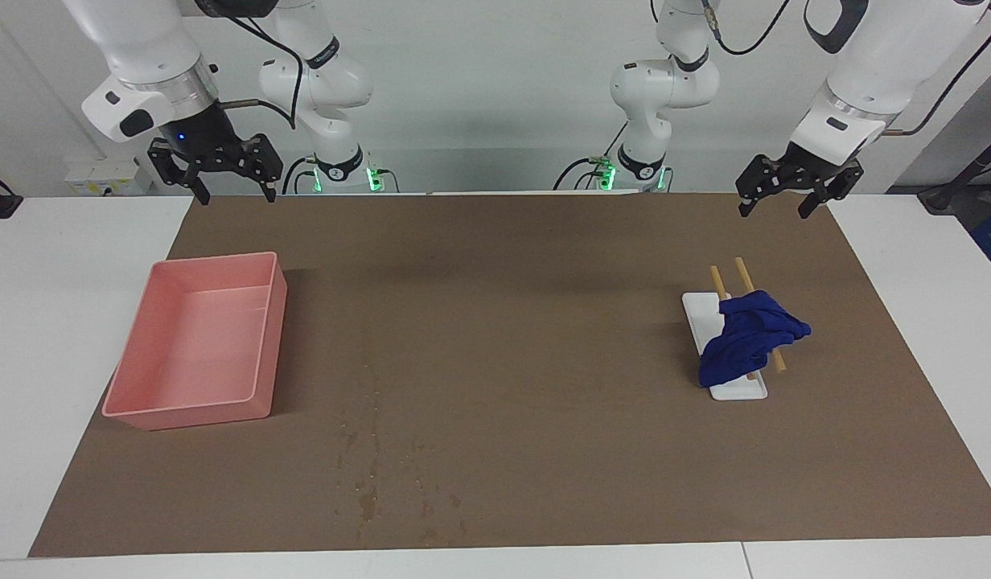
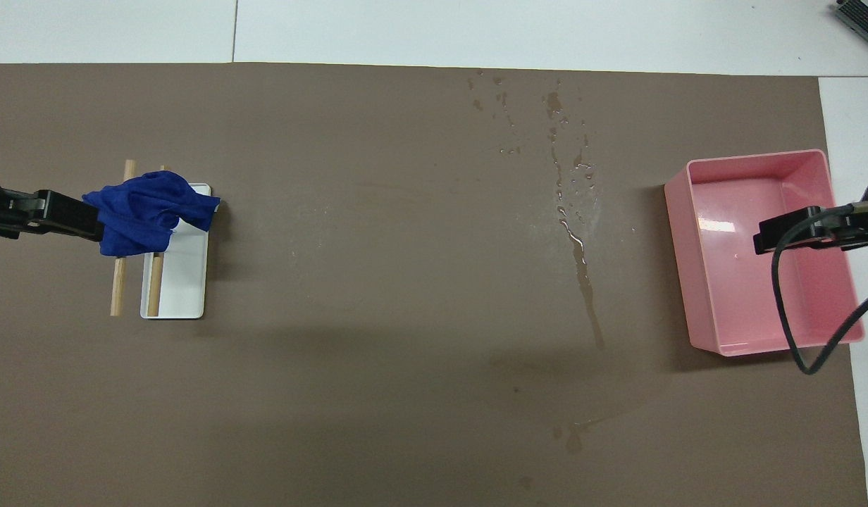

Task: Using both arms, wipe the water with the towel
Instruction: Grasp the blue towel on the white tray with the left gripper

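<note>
both arms hang raised at the robots' table edge, left claw (image 1: 779, 197) and right claw (image 1: 232, 185) spread, empty.

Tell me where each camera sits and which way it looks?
Facing view: high across the table, looking at both arms; left gripper and right gripper hang open near the mat's robot-side edge.
Overhead view: high above the robots' end, looking steeply down; only gripper parts show at the sides.
Both show the blue towel on its white tray, the water and the pink bin.
</note>
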You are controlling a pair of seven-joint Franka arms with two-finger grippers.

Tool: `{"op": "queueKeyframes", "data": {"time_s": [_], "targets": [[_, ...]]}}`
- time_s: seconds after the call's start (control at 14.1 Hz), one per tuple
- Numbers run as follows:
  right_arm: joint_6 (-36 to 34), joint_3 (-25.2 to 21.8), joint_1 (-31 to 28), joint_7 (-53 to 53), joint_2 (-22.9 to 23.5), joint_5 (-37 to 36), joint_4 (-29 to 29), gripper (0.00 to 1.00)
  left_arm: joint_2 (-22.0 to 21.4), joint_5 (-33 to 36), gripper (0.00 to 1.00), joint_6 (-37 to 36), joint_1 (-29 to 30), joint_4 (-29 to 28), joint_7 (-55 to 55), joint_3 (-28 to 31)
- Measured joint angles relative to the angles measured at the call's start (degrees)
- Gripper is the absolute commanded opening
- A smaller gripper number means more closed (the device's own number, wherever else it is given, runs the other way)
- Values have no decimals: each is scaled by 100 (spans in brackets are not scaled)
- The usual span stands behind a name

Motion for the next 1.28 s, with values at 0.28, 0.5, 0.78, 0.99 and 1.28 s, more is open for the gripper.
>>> {"op": "queueKeyframes", "data": {"time_s": [0.28, 0.5, 0.78, 0.99, 1.28], "targets": [[0, 0, 0, 0, 0, 0, 0, 100, -1, 5, 100, 32, 1, -10, 0, -1], [0, 0, 0, 0, 0, 0, -1, 100, -62, 33, 100, 668, 9, -329, 0, 23], [0, 0, 0, 0, 0, 0, -2, 100, 7, 403, 100, 2028, 174, -1136, -115, 58], [0, 0, 0, 0, 0, 0, -2, 100, 561, 682, 100, 3045, 249, -1304, -376, 70], [0, 0, 0, 0, -1, 0, -6, 100, 1097, 705, 100, 4022, 400, -1652, -543, 77]]}}
